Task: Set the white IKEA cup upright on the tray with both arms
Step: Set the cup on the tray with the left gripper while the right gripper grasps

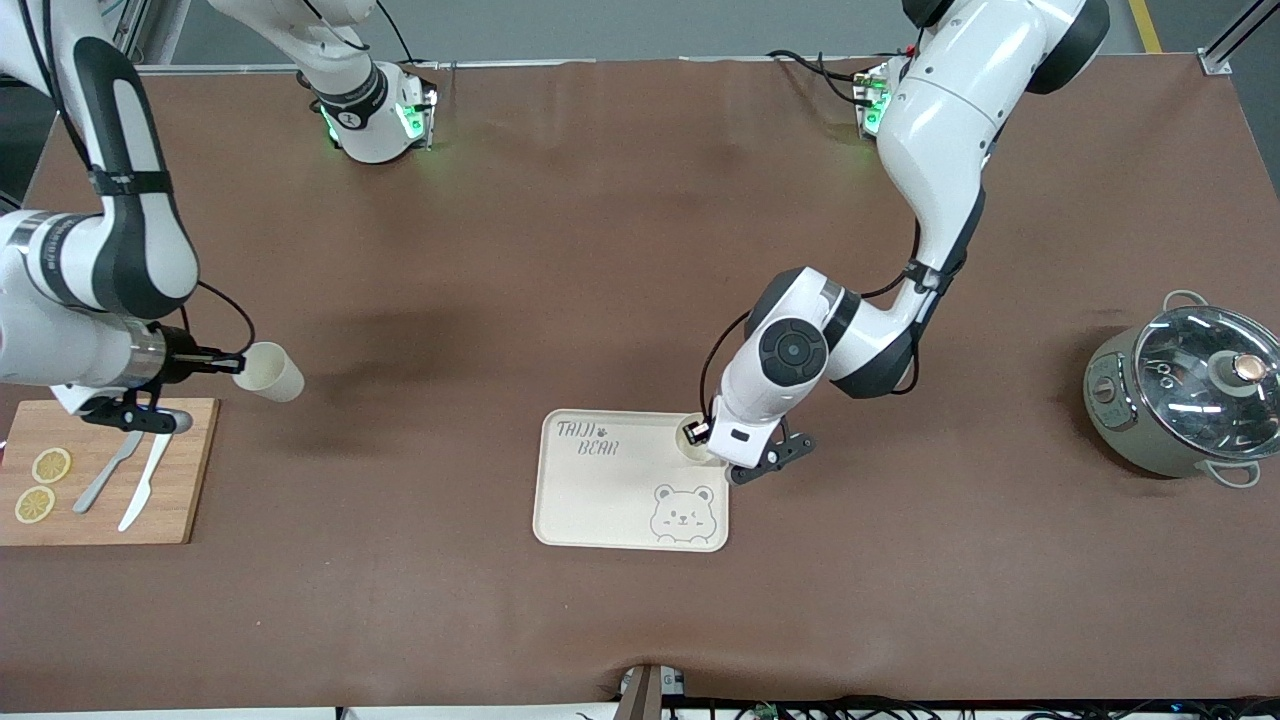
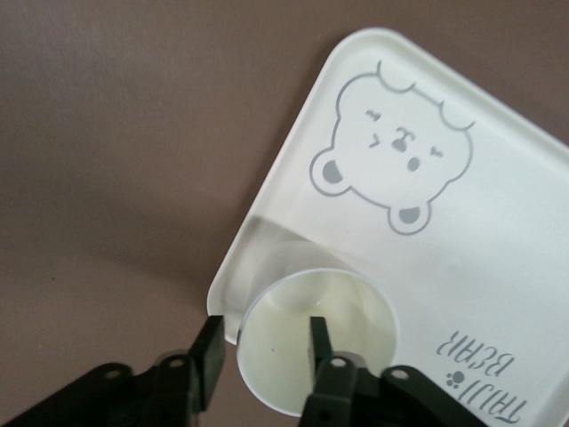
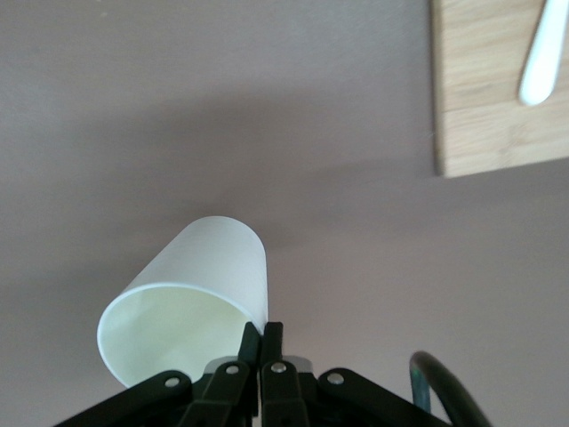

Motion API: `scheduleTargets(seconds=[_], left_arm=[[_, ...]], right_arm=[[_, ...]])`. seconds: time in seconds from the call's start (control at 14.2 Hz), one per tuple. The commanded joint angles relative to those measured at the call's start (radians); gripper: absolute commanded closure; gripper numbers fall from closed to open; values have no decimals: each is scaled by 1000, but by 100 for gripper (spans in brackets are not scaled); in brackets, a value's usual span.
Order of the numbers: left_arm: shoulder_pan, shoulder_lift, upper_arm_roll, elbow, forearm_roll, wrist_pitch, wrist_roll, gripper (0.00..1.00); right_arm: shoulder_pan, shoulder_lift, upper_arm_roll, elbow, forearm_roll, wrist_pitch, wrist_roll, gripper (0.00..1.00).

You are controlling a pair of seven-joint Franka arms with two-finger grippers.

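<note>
A white cup (image 1: 268,372) hangs tilted, mouth toward the wrist, in my right gripper (image 1: 235,365), over the bare mat just past the corner of the wooden board. In the right wrist view the gripper (image 3: 264,334) is shut on the rim of that cup (image 3: 204,267). A second white cup (image 1: 692,437) stands upright on the cream bear tray (image 1: 600,500), at its corner nearest the left arm. My left gripper (image 1: 700,432) is right over it. In the left wrist view the gripper (image 2: 262,342) is open, one finger inside this cup (image 2: 356,307), one outside, above the tray (image 2: 498,267).
A wooden cutting board (image 1: 190,470) with two lemon slices (image 1: 50,465), a white knife (image 1: 140,495) and a grey knife lies at the right arm's end. A grey pot with a glass lid (image 1: 1190,400) stands at the left arm's end.
</note>
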Motion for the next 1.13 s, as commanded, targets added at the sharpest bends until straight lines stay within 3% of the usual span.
scheduleTargets(seconds=[0.0,0.28,0.63,1.06], left_arm=[[15,-88,14,0,57,-86,-10,0],[121,-186,5,0,46,-185,92,0],[198,-252,3,-1,40,-270,238,0],[317,-314,6,-3,48,-305,444,0]], right_arm=[[103,1,0,4,36,-14,198,100],[247,9,-1,29,141,5,459,100],[327,79,-1,67,296,126,634,100],[501,242,-1,260,301,208,1045,100]])
